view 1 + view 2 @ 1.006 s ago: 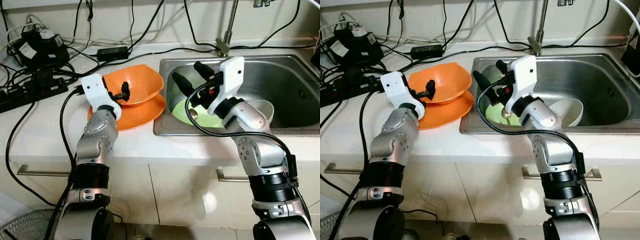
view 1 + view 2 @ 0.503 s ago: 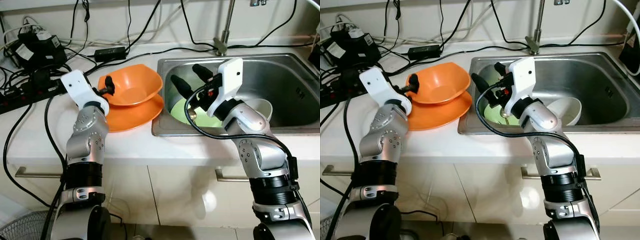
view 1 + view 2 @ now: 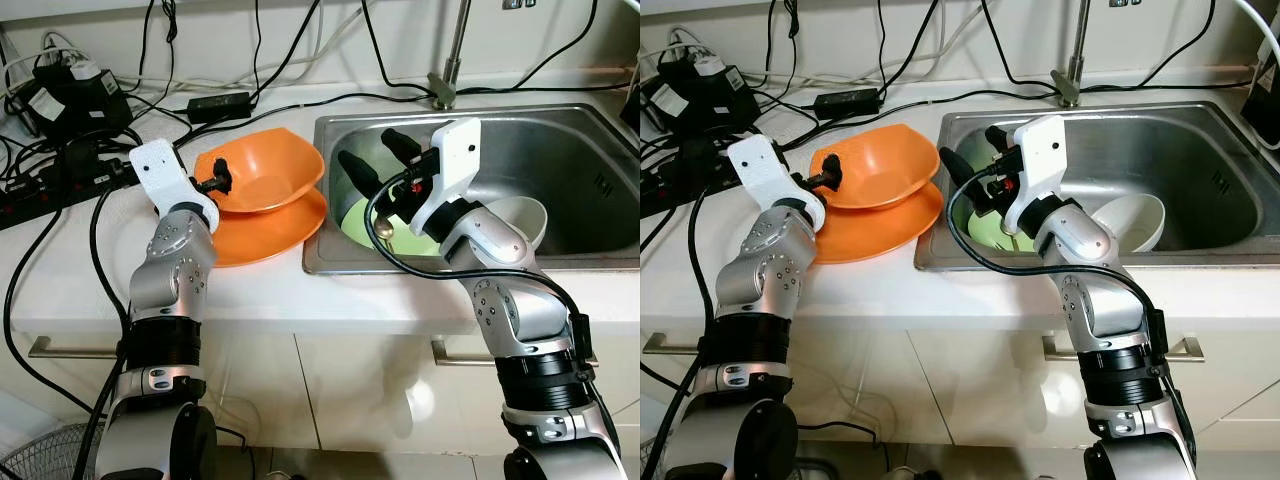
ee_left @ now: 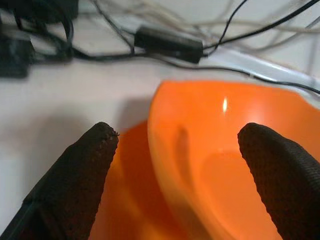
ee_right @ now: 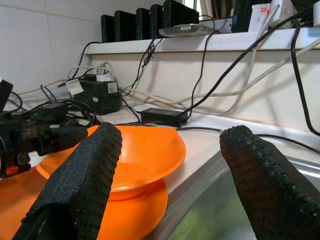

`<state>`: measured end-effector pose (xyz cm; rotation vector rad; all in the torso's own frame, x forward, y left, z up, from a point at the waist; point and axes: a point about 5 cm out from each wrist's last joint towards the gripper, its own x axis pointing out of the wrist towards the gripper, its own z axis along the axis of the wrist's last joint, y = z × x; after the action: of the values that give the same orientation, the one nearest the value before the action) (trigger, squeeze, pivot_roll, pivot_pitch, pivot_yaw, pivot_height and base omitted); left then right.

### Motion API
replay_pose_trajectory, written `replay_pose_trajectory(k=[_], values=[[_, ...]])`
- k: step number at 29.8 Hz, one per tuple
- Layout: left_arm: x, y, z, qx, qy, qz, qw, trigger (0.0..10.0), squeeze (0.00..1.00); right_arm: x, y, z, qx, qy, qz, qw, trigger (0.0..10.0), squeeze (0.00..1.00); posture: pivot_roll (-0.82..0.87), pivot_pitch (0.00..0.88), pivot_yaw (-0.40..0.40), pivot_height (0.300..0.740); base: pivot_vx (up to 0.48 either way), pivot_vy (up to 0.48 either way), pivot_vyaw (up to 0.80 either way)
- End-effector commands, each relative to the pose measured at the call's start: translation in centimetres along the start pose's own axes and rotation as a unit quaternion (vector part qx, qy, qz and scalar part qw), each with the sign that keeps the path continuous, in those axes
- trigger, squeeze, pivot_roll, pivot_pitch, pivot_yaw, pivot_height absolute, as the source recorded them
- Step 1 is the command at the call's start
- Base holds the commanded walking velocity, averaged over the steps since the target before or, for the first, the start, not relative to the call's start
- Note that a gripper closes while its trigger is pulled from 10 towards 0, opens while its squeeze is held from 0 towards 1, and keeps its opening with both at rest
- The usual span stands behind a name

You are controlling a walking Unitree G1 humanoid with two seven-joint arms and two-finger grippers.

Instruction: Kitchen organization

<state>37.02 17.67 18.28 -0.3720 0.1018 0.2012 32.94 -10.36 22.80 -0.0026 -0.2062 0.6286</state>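
Note:
An orange bowl rests tilted on an orange plate on the white counter, left of the sink. My left gripper is at the bowl's left rim, open, with the rim between its two fingers. My right gripper hovers open over the left part of the sink, holding nothing, and points toward the bowl. Below it a green plate lies in the sink. A white bowl sits beside the plate, partly hidden by my right arm.
The steel sink has a faucet at its back rim. Behind the orange dishes lie many cables, a black adapter, a power strip and a black device. Bare counter lies in front of the dishes.
My left gripper has drawn back leftward from over the bowl's inside to its left rim. My right gripper has shifted slightly left. The dishes have stayed in place.

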Motion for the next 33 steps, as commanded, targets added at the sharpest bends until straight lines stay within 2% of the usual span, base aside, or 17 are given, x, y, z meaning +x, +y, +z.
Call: replay_pose_trajectory(k=[1, 2, 3, 7, 11, 20, 21, 22, 23, 24, 25, 33], values=[[0.2, -0.1, 0.3, -0.024, 0.011, 0.011, 1.000, 10.0, 0.00, 0.2, 0.1, 0.5, 0.000, -0.005, 0.000, 1.000, 10.0, 0.00, -0.12, 0.031, 0.146, 0.740, 0.000, 0.000, 0.00], [0.2, -0.1, 0.3, -0.024, 0.011, 0.011, 1.000, 10.0, 0.00, 0.2, 0.1, 0.5, 0.000, -0.005, 0.000, 1.000, 10.0, 0.00, -0.12, 0.031, 0.146, 0.740, 0.000, 0.000, 0.00], [0.2, -0.1, -0.1, -0.061, 0.032, 0.013, 0.998, 10.0, 0.00, 0.2, 0.1, 0.5, 0.001, -0.005, -0.001, 1.000, 10.0, 0.00, -0.12, 0.033, 0.144, 0.740, 0.000, 0.000, 0.00], [0.2, -0.1, -0.6, -0.089, 0.055, 0.010, 0.994, 10.0, 0.00, 0.2, 0.2, 0.5, 0.000, -0.001, 0.004, 1.000, 10.0, 0.00, -0.12, 0.035, 0.143, 0.740, 0.000, 0.000, 0.00], [0.3, -0.4, -1.3, -0.151, 0.107, -0.001, 0.983, 10.0, 0.00, 0.2, -0.1, 0.0, -0.019, 0.033, 0.007, 0.999, 10.0, 0.00, -0.12, 0.042, 0.137, 0.740, 0.000, 0.000, 0.00], [0.4, 0.2, -1.6, -0.163, 0.128, 0.004, 0.978, 10.0, 0.00, -0.4, 0.2, -1.7, -0.062, 0.127, 0.060, 0.988, 10.0, 0.00, -0.11, 0.044, 0.126, 0.740, 0.000, 0.000, 0.00], [0.4, 0.2, -1.6, -0.164, 0.129, 0.002, 0.978, 6.1, 0.00, -0.5, 0.1, -1.9, -0.065, 0.138, 0.063, 0.986, 10.0, 0.00, -0.11, 0.044, 0.124, 0.740, 0.000, 0.000, 0.00], [0.4, 0.2, -1.6, -0.165, 0.129, 0.001, 0.978, 3.5, 0.00, -0.5, 0.0, -2.0, -0.067, 0.142, 0.063, 0.986, 10.0, 0.00, -0.11, 0.044, 0.124, 0.740, 0.000, 0.000, 0.00], [0.4, 0.2, -1.6, -0.166, 0.130, 0.000, 0.978, 1.4, 0.00, -0.5, 0.0, -2.0, -0.067, 0.145, 0.064, 0.985, 10.0, 0.00, -0.11, 0.044, 0.124, 0.740, 0.000, 0.000, 0.00], [0.4, 0.2, -1.6, -0.166, 0.130, 0.000, 0.978, 1.4, 0.00, -0.5, 0.0, -2.0, -0.067, 0.145, 0.064, 0.985, 10.0, 0.00, -0.11, 0.044, 0.124, 0.740, 0.000, 0.000, 0.00], [0.4, 0.2, -1.6, -0.167, 0.130, -0.002, 0.977, 0.0, 0.00, -0.5, 0.0, -2.0, -0.066, 0.146, 0.066, 0.985, 10.0, 0.00, -0.11, 0.043, 0.123, 0.740, 0.000, 0.000, 0.00], [0.6, 0.3, -1.7, -0.175, 0.134, -0.006, 0.976, 0.0, 0.00, -0.6, 0.2, -2.0, -0.067, 0.152, 0.079, 0.983, 10.0, 0.00, -0.11, 0.041, 0.123, 0.740, 0.000, 0.000, 0.00]])
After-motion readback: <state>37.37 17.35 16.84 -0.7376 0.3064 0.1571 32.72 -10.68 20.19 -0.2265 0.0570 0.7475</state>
